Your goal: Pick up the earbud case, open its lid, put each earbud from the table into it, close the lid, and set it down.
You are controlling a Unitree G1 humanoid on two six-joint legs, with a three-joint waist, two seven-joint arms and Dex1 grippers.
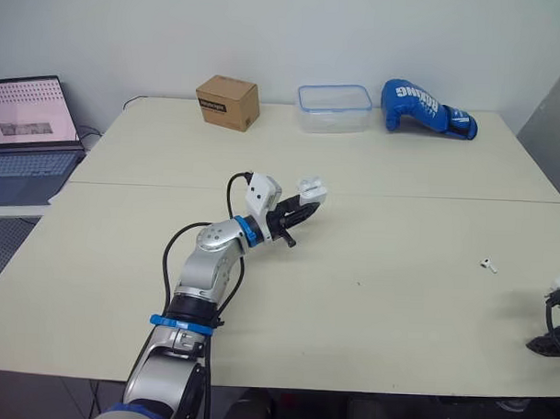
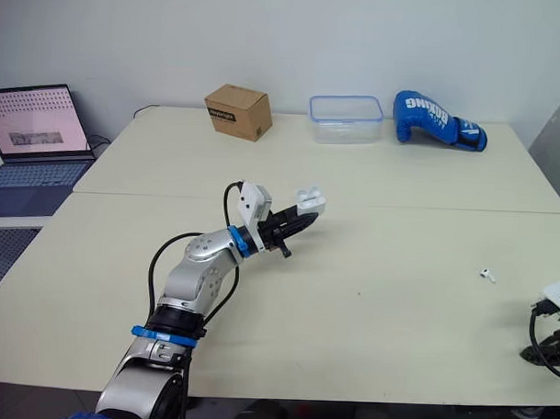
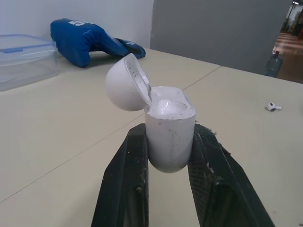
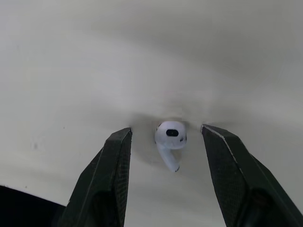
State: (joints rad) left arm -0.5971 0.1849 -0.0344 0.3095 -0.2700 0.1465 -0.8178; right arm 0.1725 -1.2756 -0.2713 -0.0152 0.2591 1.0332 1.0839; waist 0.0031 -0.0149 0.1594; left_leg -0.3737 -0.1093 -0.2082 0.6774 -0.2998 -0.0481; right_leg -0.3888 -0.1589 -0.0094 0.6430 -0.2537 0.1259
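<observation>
White earbud case [image 3: 169, 137], lid open, pinched in L jaws.
R jaws spread; earbud [image 4: 169, 141] on counter [image 4: 94, 71] lies prob. between them, untouched.

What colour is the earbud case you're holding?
White earbud case, clearest in the left wrist view.

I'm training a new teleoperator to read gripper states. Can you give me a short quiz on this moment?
1. True or false: the lid of the earbud case is shut.
2. The right gripper: A) pinches the earbud; B) is open, one finger on each side of the earbud, not touching it; C) holds the earbud case.
3. Which gripper clamps the earbud case?

Key: 1. False, the lid is open. 2. B. 3. The left gripper.
</observation>
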